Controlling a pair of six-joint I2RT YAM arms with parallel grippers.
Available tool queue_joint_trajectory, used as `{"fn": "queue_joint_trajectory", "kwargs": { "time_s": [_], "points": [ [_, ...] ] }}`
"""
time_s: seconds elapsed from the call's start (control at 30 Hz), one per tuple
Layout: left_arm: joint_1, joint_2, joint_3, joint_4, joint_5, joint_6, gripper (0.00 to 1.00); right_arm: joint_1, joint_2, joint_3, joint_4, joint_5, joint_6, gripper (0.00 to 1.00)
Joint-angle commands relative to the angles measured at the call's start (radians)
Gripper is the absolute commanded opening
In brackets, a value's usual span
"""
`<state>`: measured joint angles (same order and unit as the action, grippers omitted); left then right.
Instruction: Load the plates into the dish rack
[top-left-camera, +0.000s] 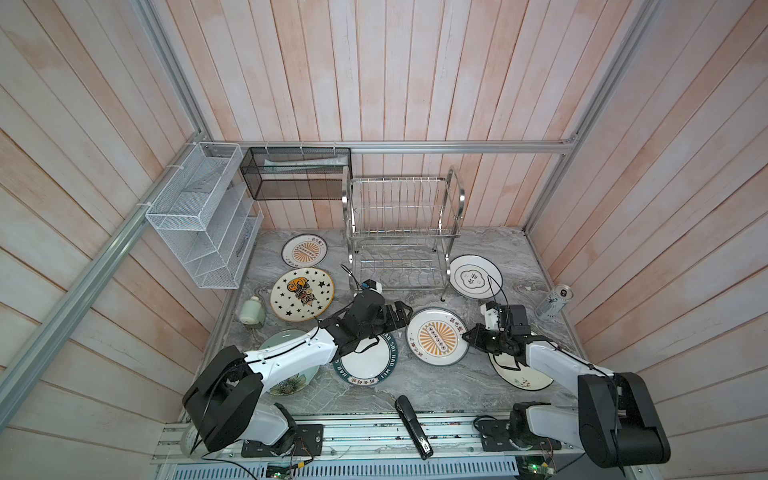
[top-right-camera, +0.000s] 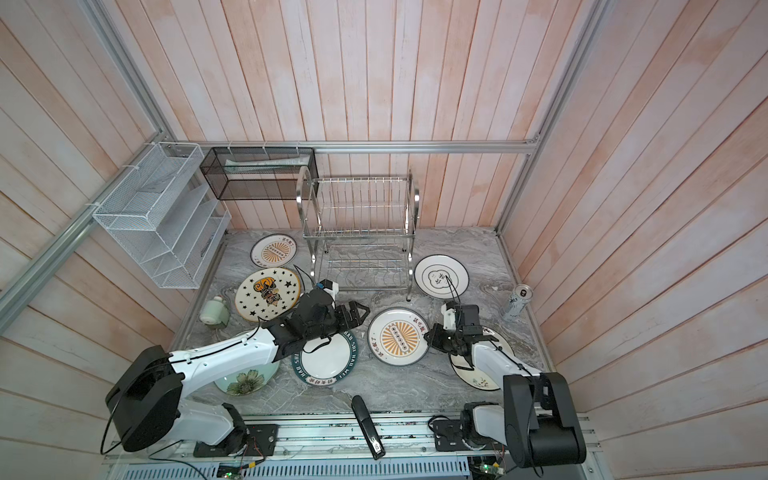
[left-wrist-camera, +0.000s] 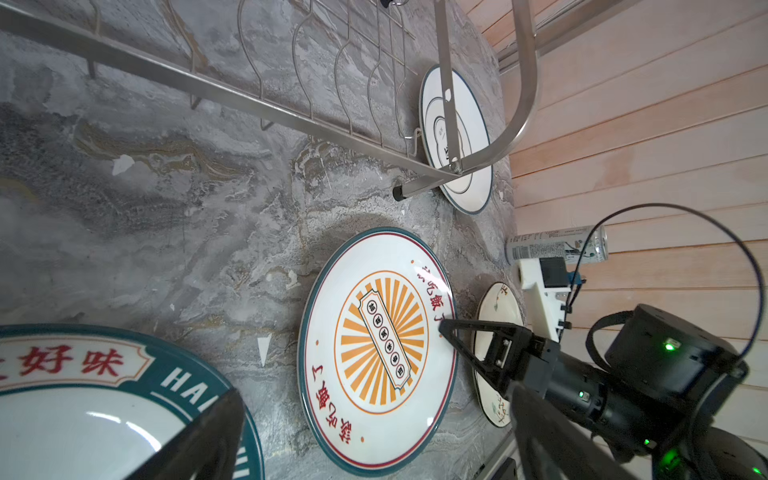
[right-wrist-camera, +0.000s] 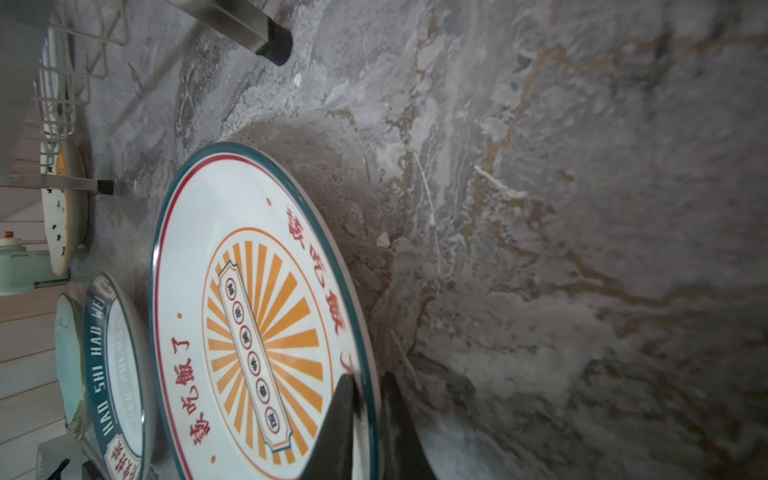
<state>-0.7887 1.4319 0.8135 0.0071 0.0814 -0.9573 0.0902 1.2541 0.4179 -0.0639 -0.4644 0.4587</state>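
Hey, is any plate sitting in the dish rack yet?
No, in a top view the dish rack shows only bare wire slots on both tiers.

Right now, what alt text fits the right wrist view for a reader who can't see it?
The right hand pinches the rim of a round white ceramic plate with an orange sunburst and teal edge on the grey marbled tabletop. Beyond it are a teal lettered-rim plate and the foot of a steel wire dish rack.

Place: lab cell, kitchen-style.
Walls: pale pink wood planks (top-left-camera: 395, 75), silver aluminium frame bars (top-left-camera: 457, 147).
Top: grey marble-pattern tabletop (top-left-camera: 436, 388).
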Motion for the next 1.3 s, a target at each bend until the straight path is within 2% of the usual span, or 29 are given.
{"fn": "queue_joint_trajectory", "kwargs": {
  "time_s": [0.0, 0.17, 0.47, 0.9, 1.27],
  "points": [
    [-0.004, 0.016, 0.021, -0.025, 0.018, 0.028, 1.00, 0.003, 0.021, 0.008, -0.021, 0.029, -0.016, 0.08],
    [-0.004, 0.019, 0.017, -0.027, 0.021, 0.029, 1.00, 0.004, 0.009, 0.010, -0.027, 0.030, -0.018, 0.00],
    [-0.005, 0.012, 0.015, -0.021, 0.032, 0.040, 0.99, -0.009, -0.042, 0.022, -0.040, -0.006, -0.016, 0.00],
    [-0.004, -0.008, -0.008, 0.000, 0.025, 0.032, 0.97, -0.122, -0.186, 0.025, -0.036, -0.209, 0.014, 0.00],
    [-0.004, -0.017, -0.005, 0.026, 0.072, 0.019, 0.95, -0.133, -0.280, 0.042, -0.025, -0.332, 0.044, 0.00]
  ]
}}
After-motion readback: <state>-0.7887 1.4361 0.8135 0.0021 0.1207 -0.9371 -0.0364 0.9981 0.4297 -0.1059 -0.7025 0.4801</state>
